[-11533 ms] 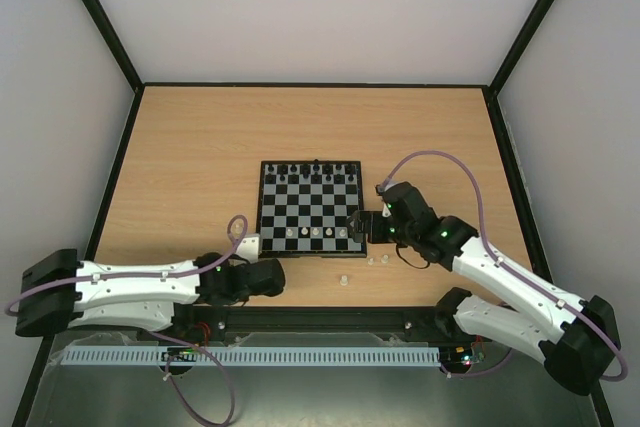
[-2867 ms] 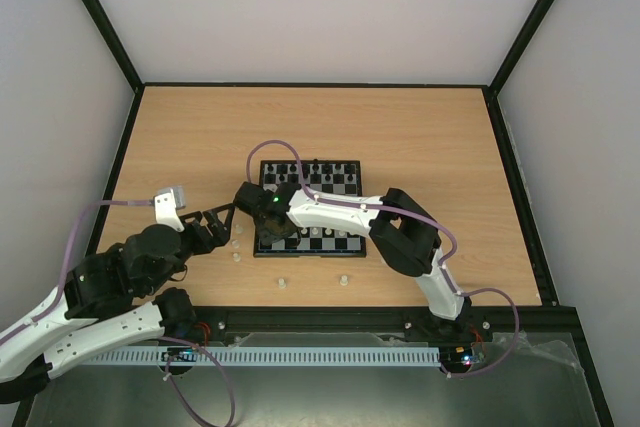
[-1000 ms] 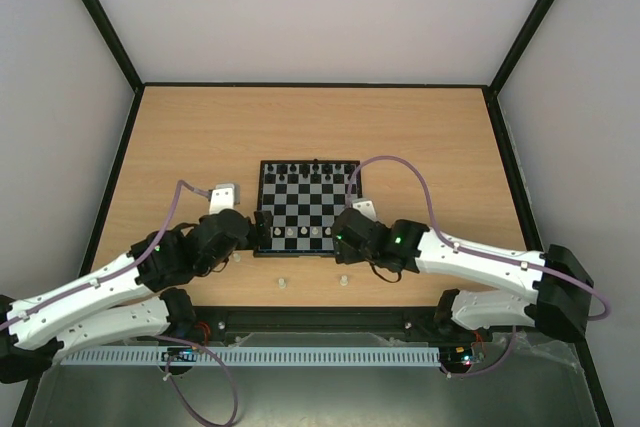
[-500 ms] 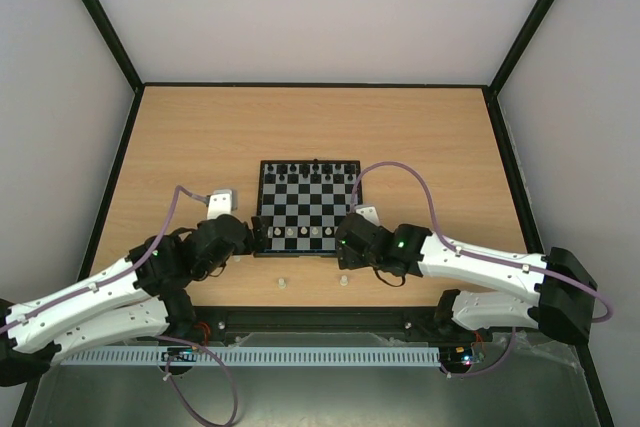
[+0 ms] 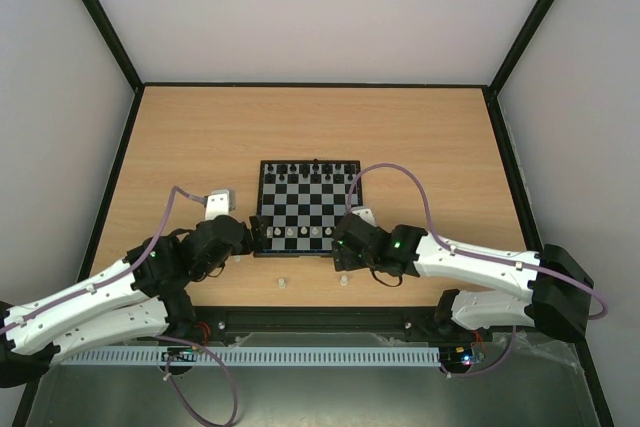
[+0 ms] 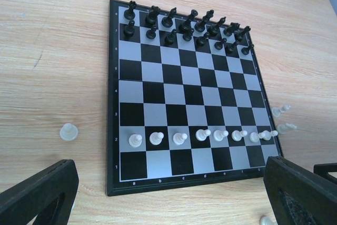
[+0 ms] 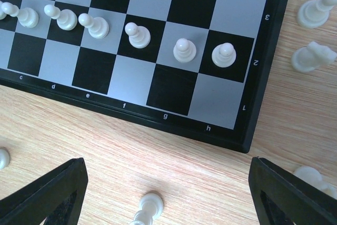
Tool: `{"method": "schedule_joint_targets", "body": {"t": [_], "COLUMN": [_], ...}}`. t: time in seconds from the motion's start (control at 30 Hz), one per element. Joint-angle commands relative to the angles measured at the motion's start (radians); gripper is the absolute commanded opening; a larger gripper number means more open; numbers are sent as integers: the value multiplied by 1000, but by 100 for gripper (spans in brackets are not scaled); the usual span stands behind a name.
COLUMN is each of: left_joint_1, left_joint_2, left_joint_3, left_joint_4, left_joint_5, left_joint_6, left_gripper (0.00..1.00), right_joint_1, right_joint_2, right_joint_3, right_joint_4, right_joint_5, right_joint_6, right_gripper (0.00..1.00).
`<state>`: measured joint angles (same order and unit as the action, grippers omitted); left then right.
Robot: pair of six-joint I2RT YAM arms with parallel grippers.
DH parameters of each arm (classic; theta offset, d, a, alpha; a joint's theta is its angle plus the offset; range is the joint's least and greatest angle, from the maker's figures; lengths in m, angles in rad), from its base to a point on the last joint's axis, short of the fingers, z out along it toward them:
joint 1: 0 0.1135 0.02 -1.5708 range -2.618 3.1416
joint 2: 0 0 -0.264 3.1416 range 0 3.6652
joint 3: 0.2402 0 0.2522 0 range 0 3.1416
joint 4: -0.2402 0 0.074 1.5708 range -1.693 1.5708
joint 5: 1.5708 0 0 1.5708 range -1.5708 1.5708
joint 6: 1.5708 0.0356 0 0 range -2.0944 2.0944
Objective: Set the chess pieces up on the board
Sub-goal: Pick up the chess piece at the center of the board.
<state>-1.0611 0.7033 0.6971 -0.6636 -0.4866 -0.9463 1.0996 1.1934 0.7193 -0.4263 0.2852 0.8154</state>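
right fingers are hanging wide open, empty. A loose white piece is sitting centred between them on the counter, just off the board near edge under g. left fingers are also gaping empty, sitting farther off.

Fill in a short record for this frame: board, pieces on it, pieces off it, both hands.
board: flat on the table, between the two arms
black pieces: fill the two far rows
white pawns: lined along the second row from the arms; the nearest row holds nothing
loose white pieces: on the table to the left, right and near side of the board
left hand: open, empty, at the near left corner
right hand: open, empty, at the near right corner
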Motion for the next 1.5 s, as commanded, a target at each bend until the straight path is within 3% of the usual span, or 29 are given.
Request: {"method": "schedule_joint_targets", "body": {"t": [0.0,0.2,0.63,0.8,1.13,1.47], "left_joint_1": [-2,-2,-3,-3,-3,-3], "left_joint_2": [3,1,-14,-21,-30,-32], "left_joint_3": [-22,-28,-31,-33,-33,-37], "left_joint_4": [7,13,14,12,13,18], "left_joint_5": [-6,-4,-3,0,9,15], "left_joint_6": [-3,-2,2,0,0,2], "left_gripper": [100,100,99,99,100,99], "right_joint_1": [-3,44,228,229,229,220], "right_joint_2": [11,12,159,165,162,197], "right_joint_3": [-26,-39,26,33,46,278], "right_joint_4": [-1,11,-101,-106,-128,-253], "right_joint_5": [-23,-85,22,34,28,140], "right_joint_6": [-1,11,129,144,143,80], "right_gripper": [84,72,53,42,11,11]}}
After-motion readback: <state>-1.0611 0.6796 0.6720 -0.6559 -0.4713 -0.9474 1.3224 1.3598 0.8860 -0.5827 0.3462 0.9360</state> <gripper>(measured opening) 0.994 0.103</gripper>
